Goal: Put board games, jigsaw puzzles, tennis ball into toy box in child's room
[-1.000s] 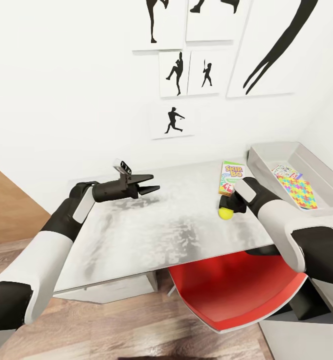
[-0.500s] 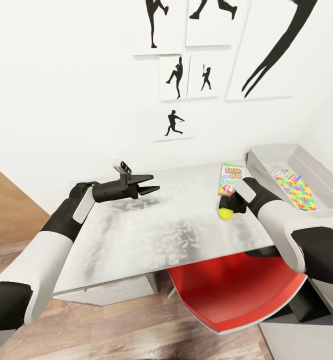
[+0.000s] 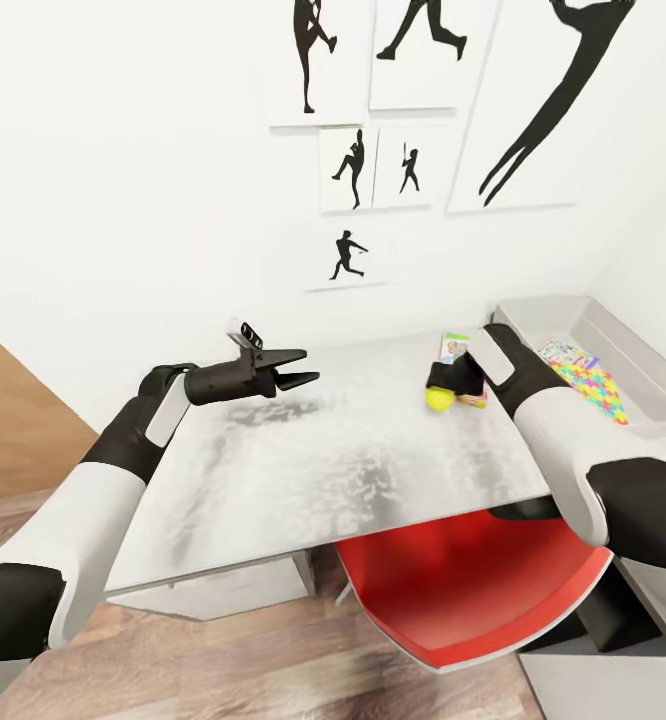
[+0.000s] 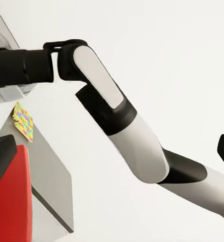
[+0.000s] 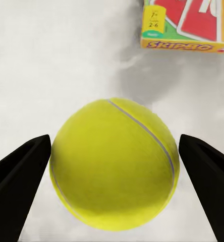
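1. Yellow-green and fuzzy, the tennis ball point(image 5: 114, 164) sits between the two black fingers point(image 5: 18, 166) of the right gripper point(image 3: 441, 388). The jaws are closed around the ball, one on each side. The ball looks lifted a little above the grey desk point(image 3: 323, 450).
2. The ball is round, so it could slip out if the squeeze is weak. Then it would bounce, roll off the desk edge and drop near the red chair point(image 3: 473, 580).
3. The toy box point(image 3: 613, 345) is off to the right, past the board game point(image 3: 455, 352). If the arm swings low, the ball or the wrist could hit the game box or the wall of the toy box.
4. A jigsaw puzzle point(image 3: 595, 390) already lies inside the toy box, with a small bright printed thing beside it that I cannot make out.
5. The left gripper point(image 3: 298, 380) hangs over the desk, far from the ball. Its jaws are wide open and hold nothing.
6. The game box says "SKIP-BO" on its yellow side, seen in the right wrist view point(image 5: 185, 25). A small "2-6" is printed there too.
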